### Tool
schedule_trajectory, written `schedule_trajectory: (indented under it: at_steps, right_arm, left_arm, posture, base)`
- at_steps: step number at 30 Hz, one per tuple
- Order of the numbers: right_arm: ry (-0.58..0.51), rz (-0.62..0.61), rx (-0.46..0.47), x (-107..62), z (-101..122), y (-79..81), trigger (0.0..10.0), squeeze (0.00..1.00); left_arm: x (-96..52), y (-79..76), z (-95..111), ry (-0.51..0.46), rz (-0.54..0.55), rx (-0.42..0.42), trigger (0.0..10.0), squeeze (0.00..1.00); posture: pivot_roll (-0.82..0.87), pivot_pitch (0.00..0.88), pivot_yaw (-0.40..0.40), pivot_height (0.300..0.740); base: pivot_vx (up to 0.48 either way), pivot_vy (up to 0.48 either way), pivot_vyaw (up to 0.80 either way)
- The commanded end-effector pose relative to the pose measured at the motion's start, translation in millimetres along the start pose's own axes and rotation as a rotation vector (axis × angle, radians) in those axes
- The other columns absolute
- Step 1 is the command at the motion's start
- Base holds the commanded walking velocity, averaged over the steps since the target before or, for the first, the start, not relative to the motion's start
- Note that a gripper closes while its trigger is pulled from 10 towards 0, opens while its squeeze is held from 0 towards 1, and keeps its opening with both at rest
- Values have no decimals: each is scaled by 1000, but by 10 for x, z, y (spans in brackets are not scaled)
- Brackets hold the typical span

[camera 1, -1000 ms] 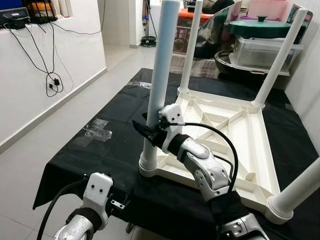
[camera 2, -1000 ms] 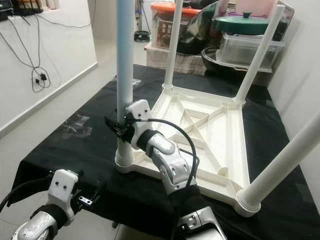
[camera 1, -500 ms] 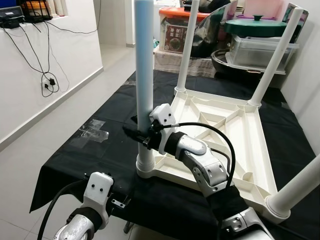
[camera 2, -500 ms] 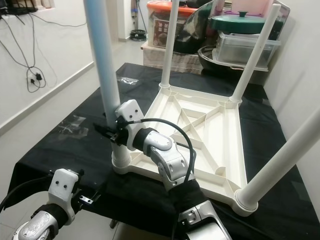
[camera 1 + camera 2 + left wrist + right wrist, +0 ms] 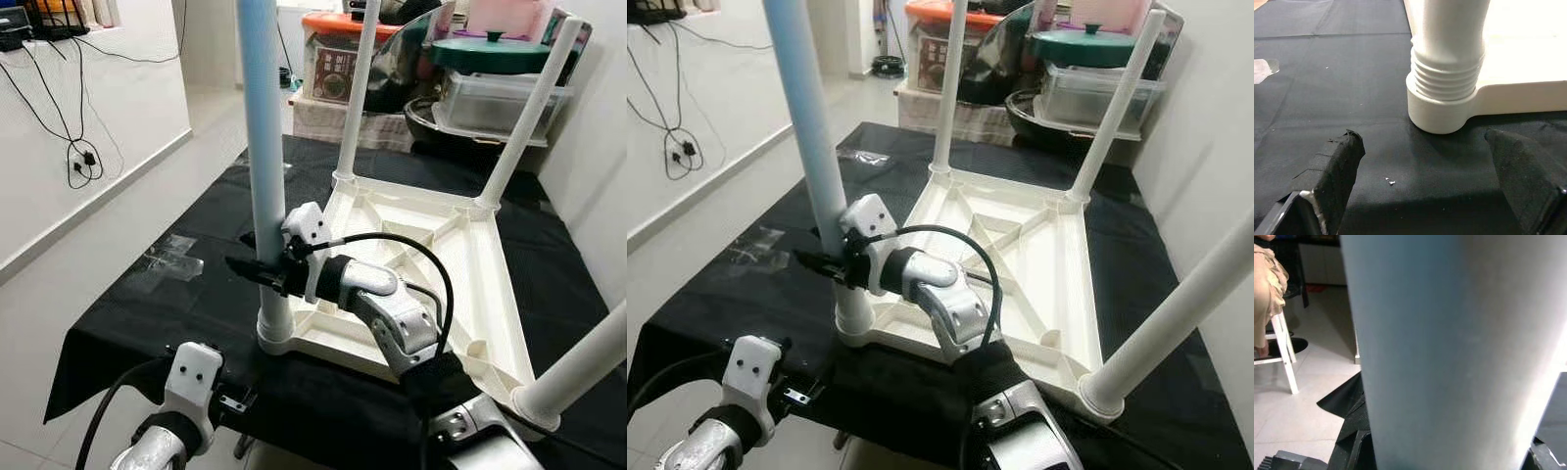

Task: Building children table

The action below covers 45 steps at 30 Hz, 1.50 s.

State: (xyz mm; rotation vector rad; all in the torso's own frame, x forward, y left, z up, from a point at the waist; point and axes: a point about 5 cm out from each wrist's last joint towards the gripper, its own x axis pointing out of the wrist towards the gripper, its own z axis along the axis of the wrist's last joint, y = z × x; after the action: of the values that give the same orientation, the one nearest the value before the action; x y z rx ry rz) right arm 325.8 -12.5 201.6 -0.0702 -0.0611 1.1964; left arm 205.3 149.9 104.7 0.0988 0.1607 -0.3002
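The children's table [image 5: 431,264] is lying upside down on the black-draped counter [image 5: 157,323], its ribbed underside facing up and its white legs pointing at the ceiling. The right gripper [image 5: 257,271] is working the near-left leg [image 5: 263,147], a pale tube standing in the corner socket [image 5: 274,333], and its jaws are clamped round the tube a little above the base. In the right wrist view the leg [image 5: 1449,347] is sitting hard against the black fingers [image 5: 1354,440], so the grip looks full.

In the left wrist view the screw threads [image 5: 1447,81] are showing above the socket collar [image 5: 1440,112], so by my reading this leg is not seated to the bottom yet. The left gripper [image 5: 1435,181] is hovering low at the counter's near edge, just in front of that corner, jaws spread wide and holding nothing.

To do this step well, the tube needs to be kept dead upright while it is being turned, because a lean risks crossing the threads. Steady downward pressure with each twist would help, and a re-grip low on the tube should give better control. The table could spin on the cloth, so the left gripper might brace the collar. Exposed threads are the thing to watch: once they vanish, it is home.
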Motion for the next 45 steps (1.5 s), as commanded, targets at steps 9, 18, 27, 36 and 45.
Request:
schedule_trajectory:
  at_steps: [9, 18, 27, 36, 45]
  right_arm:
    - [127, 86, 71, 145, -218, 158, 10000, 0]
    - [163, 139, 57, 251, -212, 240, 10000, 0]
    - [178, 188, 58, 351, -196, 334, 10000, 0]
    - [207, 195, 112, 441, -270, 413, 10000, 0]
    - [355, -408, 245, 219, -646, 24, 10000, 0]
  left_arm:
    - [3, -57, -28, 3, -5, -13, 10000, 0]
    - [16, -88, -38, 3, -2, -22, 10000, 0]
    - [14, -91, -44, 3, 3, -27, 10000, 0]
    - [15, -89, -46, 4, 4, -25, 10000, 0]
    - [7, -62, -55, 9, 11, -25, 10000, 0]
  posture:
    - [129, 0, -120, 740]
    - [128, 0, -132, 740]
    - [127, 0, -135, 740]
    - [127, 0, -135, 740]
    - [108, 0, -118, 740]
  base:
    - [0, 0, 0]
    - [0, 0, 0]
    - [0, 0, 0]
    - [0, 0, 0]
    - [0, 0, 0]
